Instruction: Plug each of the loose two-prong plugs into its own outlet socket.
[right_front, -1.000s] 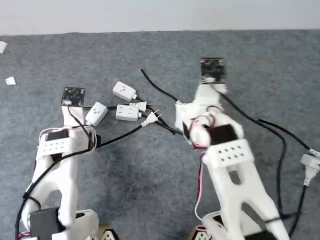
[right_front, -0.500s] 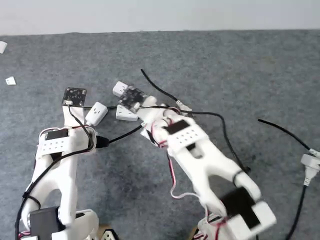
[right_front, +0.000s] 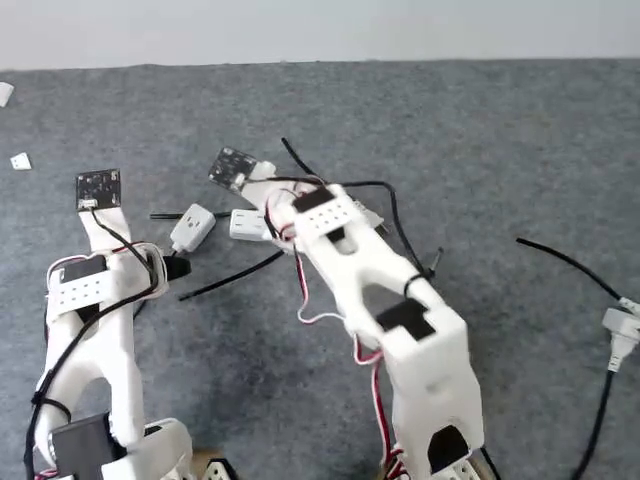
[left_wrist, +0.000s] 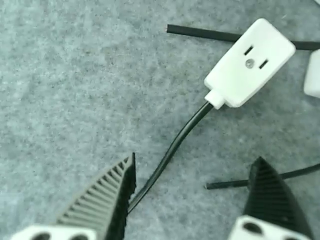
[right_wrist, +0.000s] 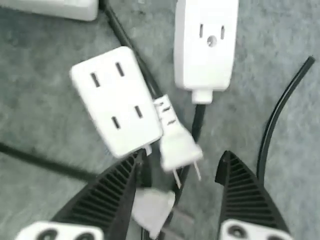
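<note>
In the right wrist view, a white two-prong plug (right_wrist: 175, 142) lies on the grey carpet between the open fingers of my right gripper (right_wrist: 182, 156). Beside it sit a white double outlet block (right_wrist: 116, 107) and a white single socket (right_wrist: 206, 42). A second white plug (right_wrist: 152, 207) lies partly under one finger. My left gripper (left_wrist: 195, 162) stands open over a black cord, short of a white socket (left_wrist: 250, 62). From above, the right arm (right_front: 330, 220) covers the plugs, with two sockets (right_front: 192, 227) (right_front: 250, 224) beside it.
Another white plug on a black cord (right_front: 618, 335) lies at the far right edge. Loose black cords (right_front: 225, 275) cross the carpet between the arms. Two small white scraps (right_front: 20, 160) lie at the far left. The left arm (right_front: 85, 290) stands at the near left.
The right arm swung from the middle right over to the cluster of sockets and now covers the two plugs. The left arm drew back to the left, away from the sockets.
</note>
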